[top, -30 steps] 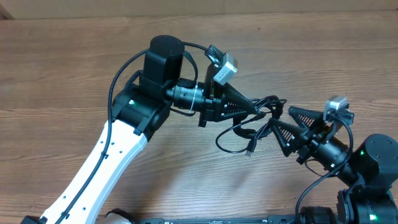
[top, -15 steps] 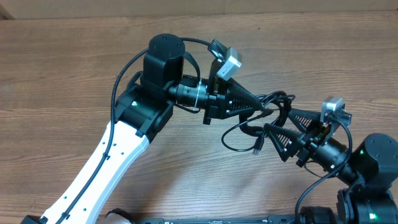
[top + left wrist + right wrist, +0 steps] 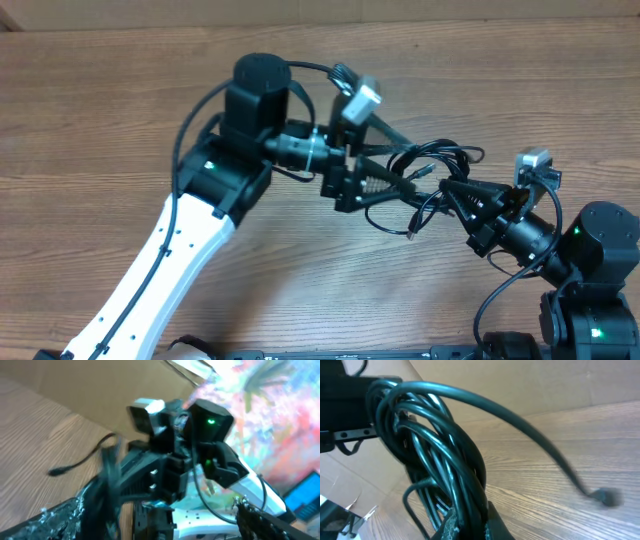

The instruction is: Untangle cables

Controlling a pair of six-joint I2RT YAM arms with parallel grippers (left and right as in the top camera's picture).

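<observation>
A tangled bundle of black cables (image 3: 440, 158) hangs well above the wooden table, between the two arms. My right gripper (image 3: 450, 188) comes in from the lower right and is shut on the bundle. In the right wrist view the cable strands (image 3: 435, 425) run down into the pinch of the right gripper (image 3: 470, 522). My left gripper (image 3: 398, 168) stands open at the bundle's left side, one finger above and one below the loops. The left wrist view shows a blurred cable (image 3: 107, 482) near the left finger of the wide-open left gripper (image 3: 157, 512). One plug end (image 3: 410, 232) dangles free.
The bare wooden tabletop (image 3: 100, 120) stretches left and to the back. A cardboard wall (image 3: 520, 385) stands behind the table. The right arm's base (image 3: 600, 250) sits at the lower right, and the left arm's white link (image 3: 160, 260) crosses the lower left.
The left gripper has opened and let go of the cables. The right gripper has closed on the bundle, which now sits a little higher and further right.
</observation>
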